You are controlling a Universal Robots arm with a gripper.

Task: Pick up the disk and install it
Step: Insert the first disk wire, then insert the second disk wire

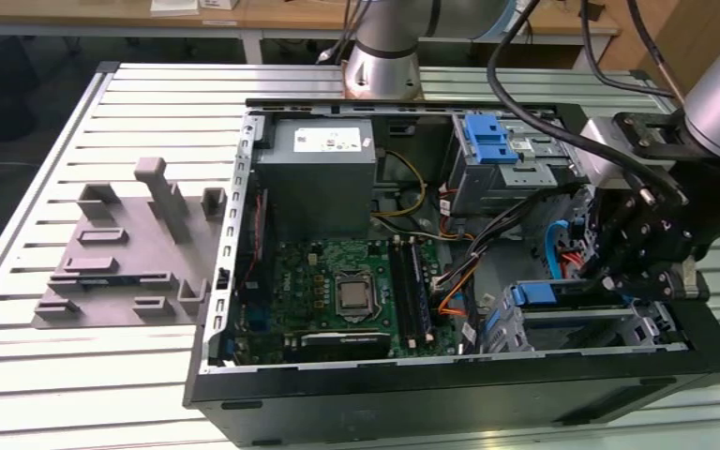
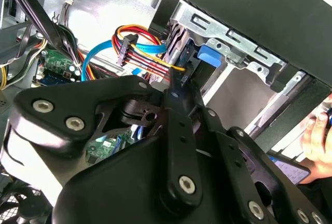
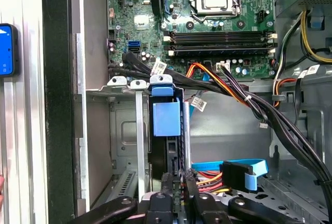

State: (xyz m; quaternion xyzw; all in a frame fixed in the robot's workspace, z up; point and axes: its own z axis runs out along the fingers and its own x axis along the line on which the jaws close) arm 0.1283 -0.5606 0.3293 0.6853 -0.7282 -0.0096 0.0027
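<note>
Grey slatted metal forms the counter (image 1: 35, 375) that carries the work. At the exterior view's left, a grey fixture plate (image 1: 123, 253) with raised blocks lies flat on the slats, apart from the computer case (image 1: 460, 398).

The case lies on its side with its panel off, at the centre of the exterior view. Inside it, from the exterior view's left:
- A grey boxy power supply (image 1: 322, 178) with a white sticker sits at the far side.
- The green motherboard (image 1: 335, 291) lies nearer than the power supply, with the silver processor socket (image 1: 353, 292) at its middle.
- A silver metal cage with a blue latch (image 1: 491, 141) stands at the far right corner of the case.
- Bundles of black, orange and yellow cables (image 1: 486, 234) run between the board and the bays.

The disk (image 1: 535, 293) stands on edge in the near right drive bay. The first wrist view shows its blue plastic frame (image 3: 166, 117) between the bay's upright metal rails (image 3: 139, 141), just beside a blue flat cable (image 3: 249, 169). The second wrist view shows the same blue frame end (image 2: 210, 55) inside the bay, past red, yellow and blue leads (image 2: 137, 45).

The black claw (image 1: 613, 281) reaches down into this bay at the exterior view's right. In the first wrist view its fingers (image 3: 166, 180) are drawn in on either side of the disk's edge, gripping it. A person's hand (image 2: 317, 130) shows beyond the case wall.
</note>
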